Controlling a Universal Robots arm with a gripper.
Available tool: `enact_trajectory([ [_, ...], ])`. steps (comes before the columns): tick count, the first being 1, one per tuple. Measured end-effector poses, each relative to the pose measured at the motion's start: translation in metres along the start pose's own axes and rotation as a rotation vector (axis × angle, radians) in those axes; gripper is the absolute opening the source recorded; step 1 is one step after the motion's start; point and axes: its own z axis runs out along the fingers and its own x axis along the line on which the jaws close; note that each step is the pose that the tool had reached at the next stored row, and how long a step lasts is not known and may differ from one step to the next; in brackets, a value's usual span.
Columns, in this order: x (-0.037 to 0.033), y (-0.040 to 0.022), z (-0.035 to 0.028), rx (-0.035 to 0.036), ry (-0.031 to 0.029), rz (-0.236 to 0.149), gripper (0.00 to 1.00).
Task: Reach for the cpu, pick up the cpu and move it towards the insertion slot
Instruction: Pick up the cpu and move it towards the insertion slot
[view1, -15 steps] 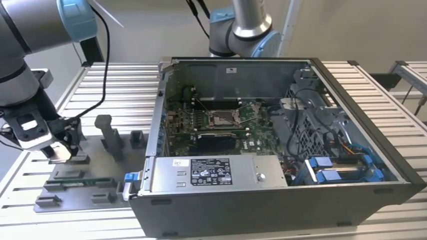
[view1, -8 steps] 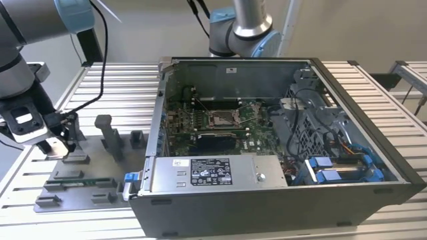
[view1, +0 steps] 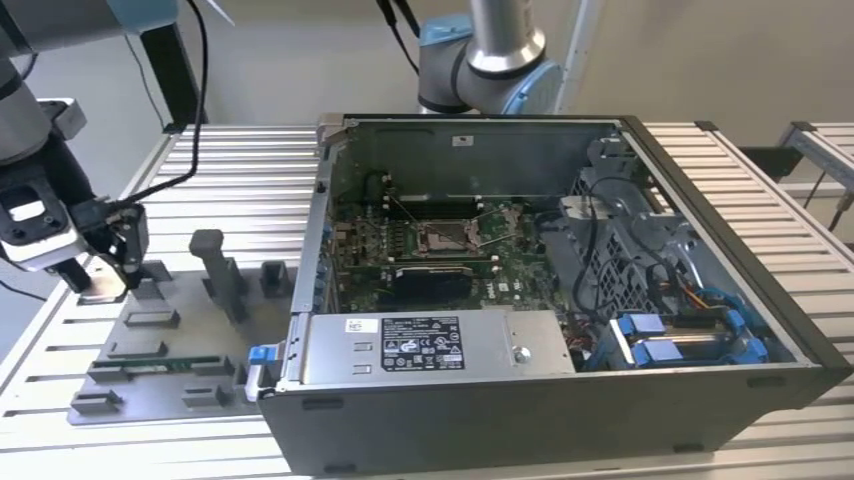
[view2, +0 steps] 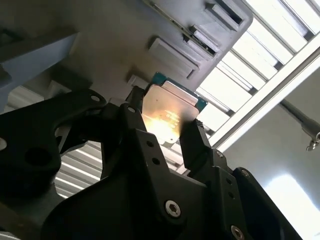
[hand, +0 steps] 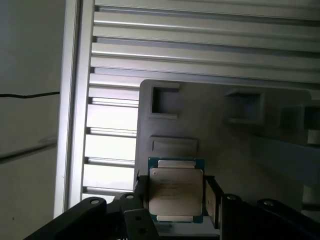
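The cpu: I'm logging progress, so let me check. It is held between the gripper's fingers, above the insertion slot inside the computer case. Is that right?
Not the place. The cpu is between the gripper fingers, but over the grey tray at the exterior view's left, outside the computer case, apart from the insertion slot. The exterior view shows it.

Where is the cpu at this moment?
In both wrist views the cpu sits clamped between the fingers of the gripper, over the grey tray at the exterior view's left, beside the open computer case.
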Motion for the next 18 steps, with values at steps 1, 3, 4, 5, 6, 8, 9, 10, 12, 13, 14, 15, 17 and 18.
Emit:
enact_trajectory([
  [1,0.0000,0.0002,-0.0037,-0.0001,-0.0001,0.000,0.00],
  [3,0.0000,0.0004,-0.0087,-0.0001,-0.0001,0.000,0.00],
  [4,0.0000,0.0005,-0.0110,-0.0001,0.0000,0.000,0.00],
  [5,0.0000,0.0006,-0.0140,-0.0001,0.0000,0.000,0.00],
  [6,0.0000,0.0008,-0.0178,-0.0001,0.0000,0.000,0.00],
  [8,0.0000,0.0010,-0.0234,-0.0001,0.0000,0.000,0.00],
  [9,0.0000,0.0011,-0.0256,-0.0001,-0.0001,0.000,0.00],
  [10,0.0000,0.0012,-0.0281,-0.0001,0.0000,0.000,0.00],
  [12,0.0000,0.0014,-0.0335,-0.0002,-0.0001,0.000,0.00],
  [13,0.0000,0.0015,-0.0354,-0.0002,-0.0001,0.000,0.00],
  [14,0.0000,0.0016,-0.0376,-0.0001,0.0000,0.000,0.00],
  [15,0.0000,0.0017,-0.0403,-0.0001,0.0000,0.000,0.00],
  [17,0.0000,0.0021,-0.0481,-0.0001,0.0000,0.000,0.00],
  [18,0.0001,0.0022,-0.0508,-0.0001,0.0001,0.000,0.00],
])
